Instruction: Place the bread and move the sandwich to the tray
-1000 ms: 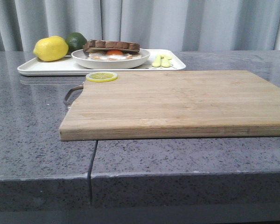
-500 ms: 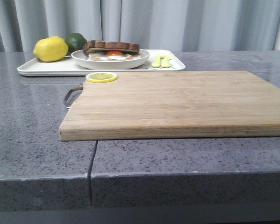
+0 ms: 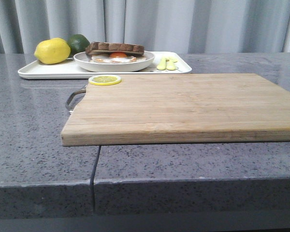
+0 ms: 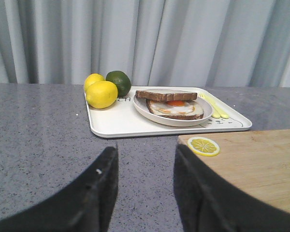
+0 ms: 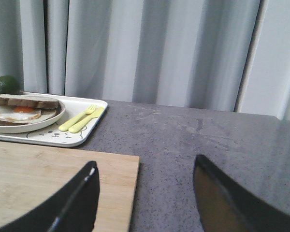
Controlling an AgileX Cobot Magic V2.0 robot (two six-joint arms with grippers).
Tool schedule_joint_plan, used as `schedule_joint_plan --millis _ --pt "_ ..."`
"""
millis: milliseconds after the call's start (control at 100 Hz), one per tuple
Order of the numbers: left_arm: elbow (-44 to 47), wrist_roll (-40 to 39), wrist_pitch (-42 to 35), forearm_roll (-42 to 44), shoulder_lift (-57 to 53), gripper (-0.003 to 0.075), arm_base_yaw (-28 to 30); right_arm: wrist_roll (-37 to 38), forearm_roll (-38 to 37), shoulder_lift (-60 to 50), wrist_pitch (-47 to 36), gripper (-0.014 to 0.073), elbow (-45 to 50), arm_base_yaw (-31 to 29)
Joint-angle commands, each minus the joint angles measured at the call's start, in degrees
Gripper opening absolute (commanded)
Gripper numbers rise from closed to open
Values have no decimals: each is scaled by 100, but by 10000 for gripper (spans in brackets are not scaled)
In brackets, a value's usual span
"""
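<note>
Both claws hang empty with jaws spread: our left gripper point(image 4: 145, 193) fills the lower middle of its wrist frame above bare grey counter, our right gripper point(image 5: 145, 198) the bottom of its own, over the counter beside the cutting board point(image 3: 183, 106). We see the sandwich point(image 3: 116, 52) in its white bowl point(image 3: 87, 60) on the tray point(image 3: 48, 71), upper left of the front frame, with the bread point(image 3: 115, 47) on top. A lemon slice point(image 3: 105, 79) lies on the board's far-left corner.
</note>
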Motion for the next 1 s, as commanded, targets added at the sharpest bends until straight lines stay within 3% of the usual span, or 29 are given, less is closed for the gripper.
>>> schedule_joint_plan --millis 0,240,310,490,520,990 --pt "-33 -35 -543 -180 -58 261 -60 11 -51 -38 -187 437 -90 -25" --pt "12 -35 -542 -180 -58 244 -60 11 -51 -38 18 402 -90 -25" --pt "12 -35 -542 -180 -58 190 -60 11 -51 -38 8 314 -90 -25" --pt "12 -35 -553 -180 -58 -21 -60 11 -51 -38 8 -28 -90 -25" --pt "12 -35 -553 -180 -58 -19 -60 11 -51 -38 8 -74 -90 -25" --pt "12 -35 -553 -180 -58 -20 -60 21 -46 -38 15 -67 -90 -25"
